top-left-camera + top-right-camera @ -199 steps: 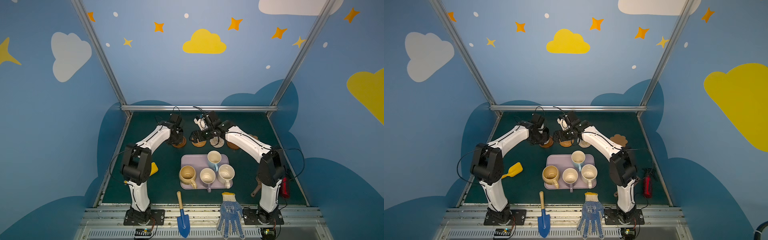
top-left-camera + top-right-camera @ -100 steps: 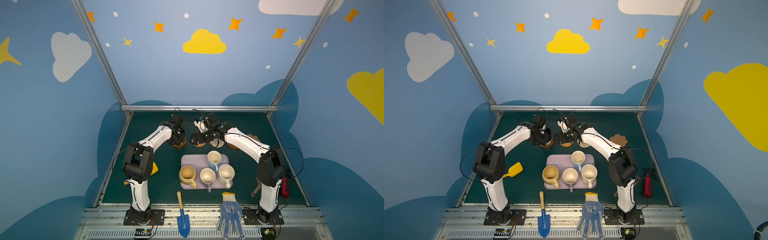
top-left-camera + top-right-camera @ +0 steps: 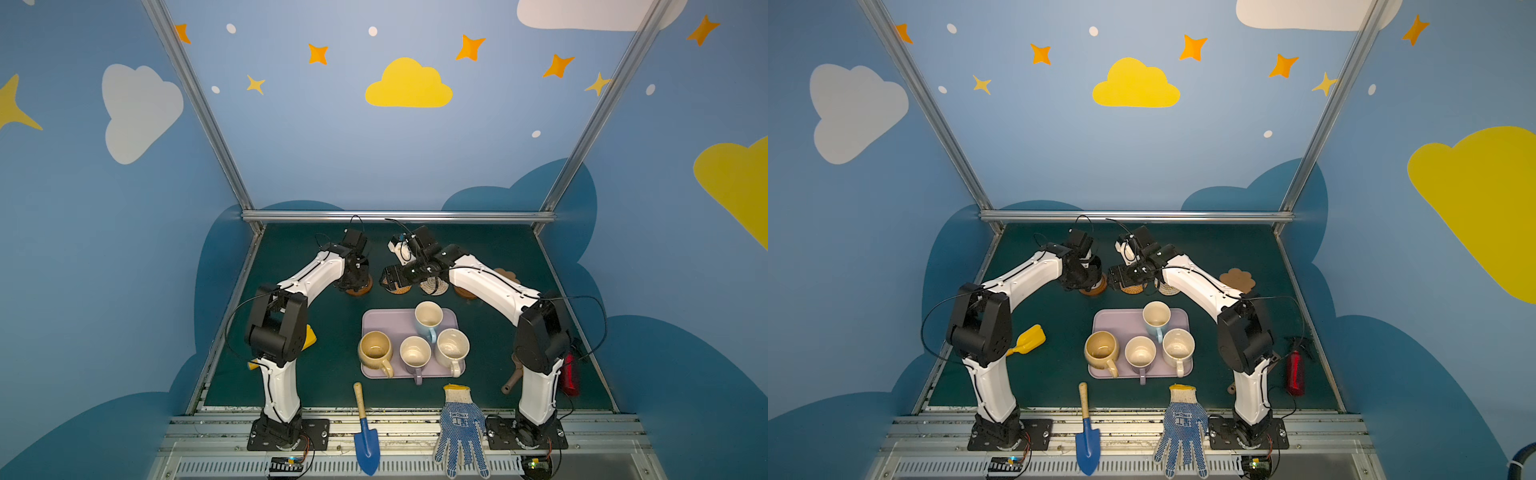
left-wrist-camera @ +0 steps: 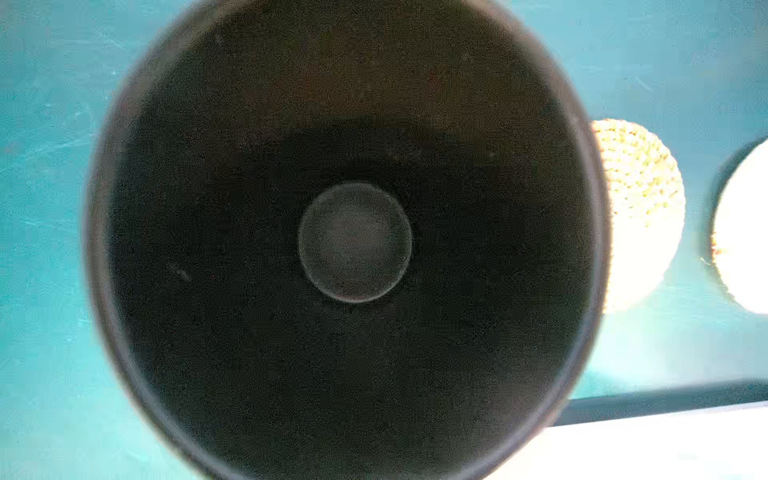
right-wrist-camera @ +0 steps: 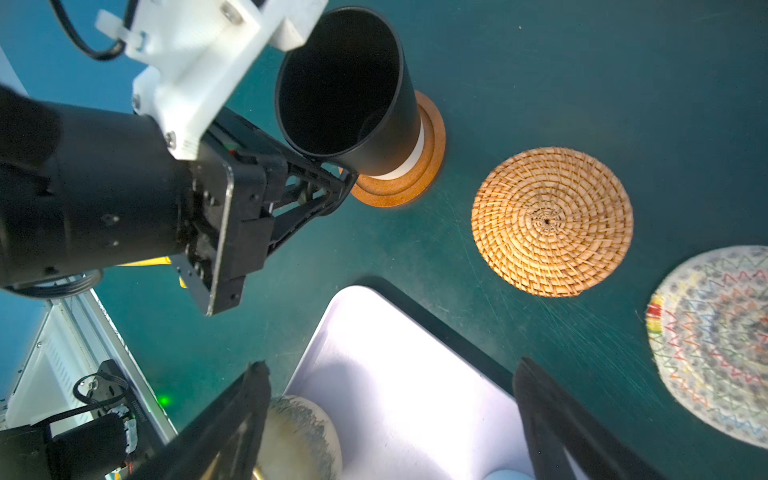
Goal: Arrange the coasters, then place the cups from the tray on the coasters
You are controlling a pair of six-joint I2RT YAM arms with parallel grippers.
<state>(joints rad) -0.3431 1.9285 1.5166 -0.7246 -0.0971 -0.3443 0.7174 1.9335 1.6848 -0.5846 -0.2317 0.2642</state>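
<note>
Step in hand: setting the first cup down. The left pincer [image 5: 343, 180] is closed, its tips drawn together against the wall of the tall black ceramic mug [image 5: 345, 91]. The handle is hidden there, so a grip on it is my reading. Directly below this pincer the mug's pale foot sits inside the rim of a dark-brown round wooden coaster [image 5: 399, 187]; I cannot tell whether its full weight is down. The right pincer [image 5: 390, 368] is spread wide and empty, hanging over a bare corner of the pale lavender rectangular tray [image 3: 384, 322]. Just beyond it lie the orange woven rattan coaster [image 5: 552, 220] and the pale woven spiral coaster [image 5: 715, 345], both bare. Next move, as I judge it: the left pincer lets go and draws straight off without dragging the mug sideways, then a tray cup is fetched. The right wrist view best shows the mug's foot, the coaster rim and the closed fingers. The left wrist view looks straight down into the mug [image 4: 353, 241] and shows no coaster under it and no pincer. The top views hide the mug under the left wrist, but they alone show the four cups on the tray: light-blue mug [image 3: 428, 318], tan-yellow mug [image 3: 374, 349], lavender mug [image 3: 414, 353] and speckled cream mug [image 3: 452, 347]. They also show the tan cloud-shaped coaster [image 3: 1237, 279] on the green bench [image 3: 498, 249], behind the right pincer's forearm.
</note>
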